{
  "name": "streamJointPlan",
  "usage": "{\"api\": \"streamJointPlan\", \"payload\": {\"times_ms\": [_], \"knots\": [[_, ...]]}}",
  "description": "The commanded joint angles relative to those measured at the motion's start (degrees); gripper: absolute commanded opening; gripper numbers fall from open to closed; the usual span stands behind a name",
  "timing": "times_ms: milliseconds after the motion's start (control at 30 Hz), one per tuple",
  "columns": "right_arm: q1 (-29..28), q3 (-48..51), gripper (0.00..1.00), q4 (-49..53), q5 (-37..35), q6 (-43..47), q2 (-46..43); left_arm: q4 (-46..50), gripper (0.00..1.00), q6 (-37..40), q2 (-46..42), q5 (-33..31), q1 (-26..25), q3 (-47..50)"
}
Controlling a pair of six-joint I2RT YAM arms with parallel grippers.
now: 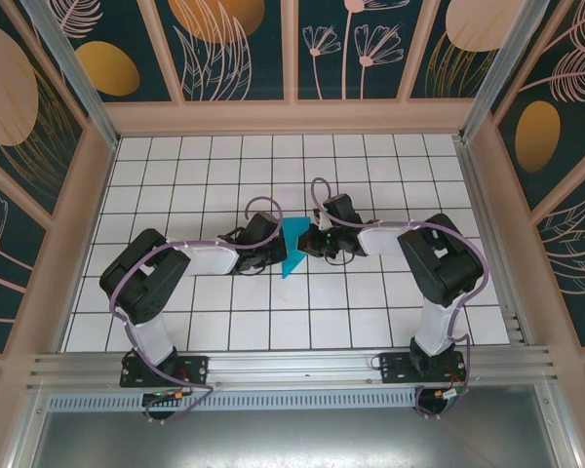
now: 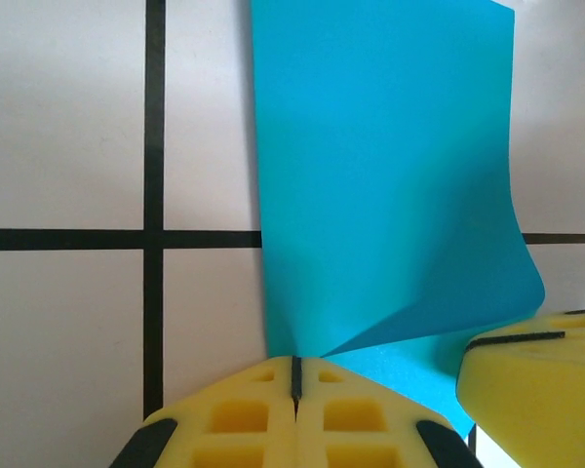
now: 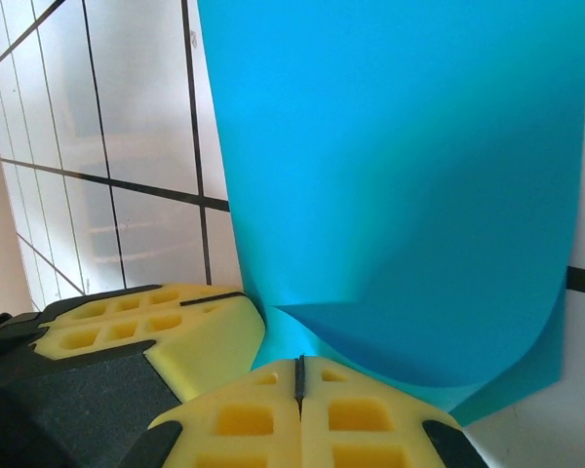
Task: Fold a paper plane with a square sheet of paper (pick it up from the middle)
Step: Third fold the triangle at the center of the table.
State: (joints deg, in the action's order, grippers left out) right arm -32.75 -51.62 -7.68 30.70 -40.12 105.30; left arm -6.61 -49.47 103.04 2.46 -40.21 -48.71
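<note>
Dark teal walls (image 1: 244,49) printed with peach leaves and flowers, framed in pale strips, closed in 3 sides of the cell. The surface (image 1: 175,185) was white with a black grid, and a metal rail (image 1: 292,369) ran along its near edge. The 2 arms, left (image 1: 146,278) and right (image 1: 439,258), reached inward from their bases and met near the middle of the grid.

Between them sat the paper (image 1: 294,246), a teal piece partly lifted off the surface. From above its long axis ran near to far, broad at the far edge and narrowing to a point at the near end. In the wrist views it rose away from the pads as a smooth sheet, with 1 lower corner curling.

The left pincer (image 2: 295,375) was closed tight, pads together, nipping the paper's lower edge. The right pincer (image 3: 299,375) was likewise clamped on that edge, just beside the left.
</note>
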Motion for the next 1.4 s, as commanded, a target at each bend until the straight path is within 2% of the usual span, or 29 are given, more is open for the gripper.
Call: {"api": "streamJointPlan", "payload": {"times_ms": [0,200,333,433,567,700,900,1067,1233,1367], "knots": [[0.1,0.5,0.0,1.2,-2.8,1.9,1.9,11.1,0.0,1.6,4.8,-4.2,-0.1,1.8],[1.1,2.5,0.0,1.6,-5.4,1.3,2.8,13.0,0.0,1.7,5.0,-6.1,-0.1,2.1],[1.1,3.4,0.0,0.6,-4.3,1.1,1.1,13.2,0.0,1.8,5.0,-6.5,-0.1,2.6],[3.3,4.0,0.0,-1.1,-2.8,0.6,-1.9,13.3,0.0,1.8,4.8,-6.7,-0.1,2.6],[1.9,2.6,0.0,-1.6,-1.4,1.9,-3.5,13.0,0.0,2.1,5.1,-6.4,-0.2,2.4],[-1.1,0.2,0.0,-0.1,-1.5,3.2,-0.7,13.2,0.0,2.3,4.9,-6.5,-0.1,2.1],[-0.9,-0.4,0.0,1.4,-2.6,3.4,2.0,13.9,0.0,2.0,4.8,-6.8,-0.1,2.4],[1.1,0.9,0.0,2.5,-4.3,4.2,2.2,14.6,0.0,2.3,4.7,-7.5,-0.1,2.5],[8.4,0.4,0.0,5.4,-5.8,8.4,1.6,12.9,0.0,3.7,4.8,-6.1,-0.1,3.1],[12.1,-1.1,0.0,7.7,-6.5,10.0,0.1,13.6,0.0,4.3,5.1,-6.7,-0.1,2.2]]}}
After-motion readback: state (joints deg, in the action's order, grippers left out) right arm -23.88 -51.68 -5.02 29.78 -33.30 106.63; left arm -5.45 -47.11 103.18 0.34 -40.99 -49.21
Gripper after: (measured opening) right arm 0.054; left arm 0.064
